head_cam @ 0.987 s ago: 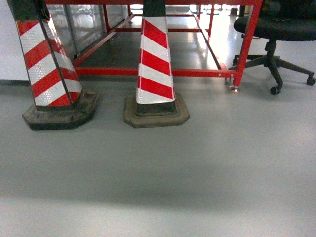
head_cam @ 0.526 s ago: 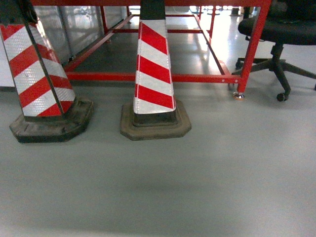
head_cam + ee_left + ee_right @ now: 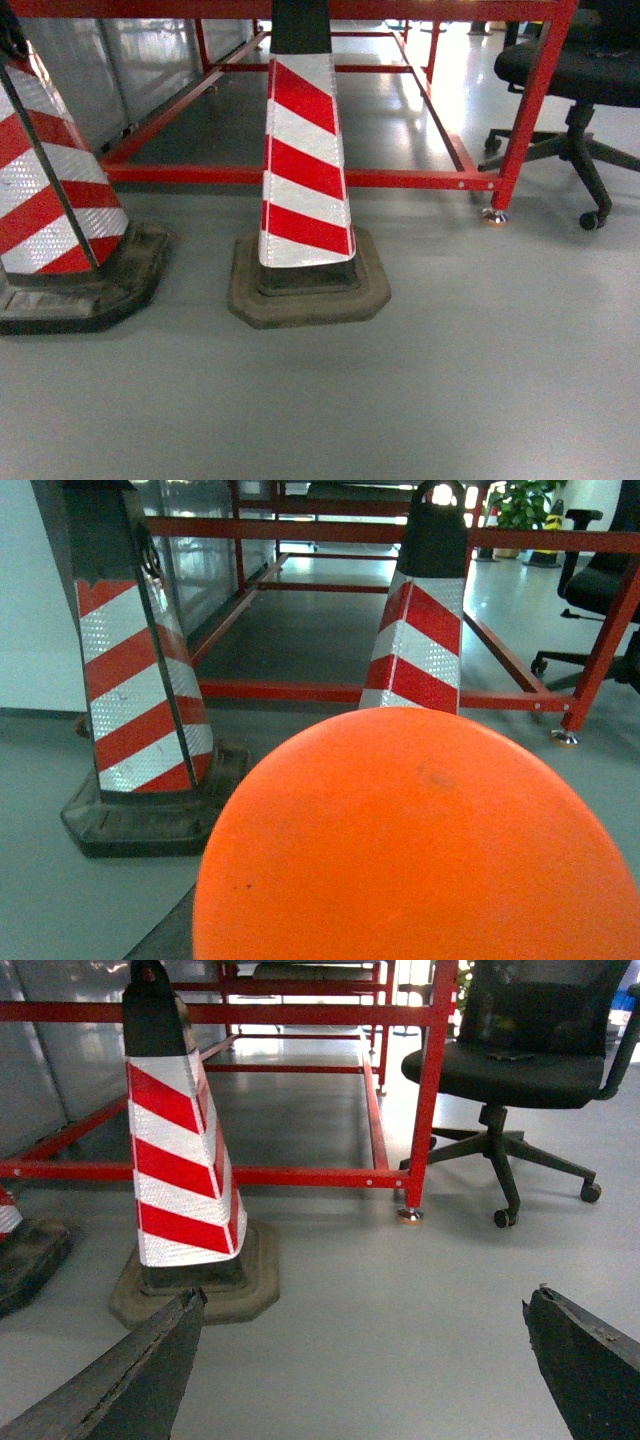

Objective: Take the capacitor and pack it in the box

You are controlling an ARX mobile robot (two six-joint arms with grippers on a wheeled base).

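Showing spread jaws, the right gripper (image 3: 365,1360) holds nothing: its two dark fingers (image 3: 130,1375) sit at the lower corners of the right wrist view, well apart over the grey floor (image 3: 400,1300). The left gripper's jaws cannot be told: an orange rounded shape (image 3: 420,840) fills the lower part of the left wrist view. No capacitor or box appears in any view. On the floor stand two red-and-white striped cones, the middle cone (image 3: 300,170) and the left cone (image 3: 45,200), just before a red metal frame (image 3: 300,177). A black office chair (image 3: 585,70) stands beside the frame's right leg.
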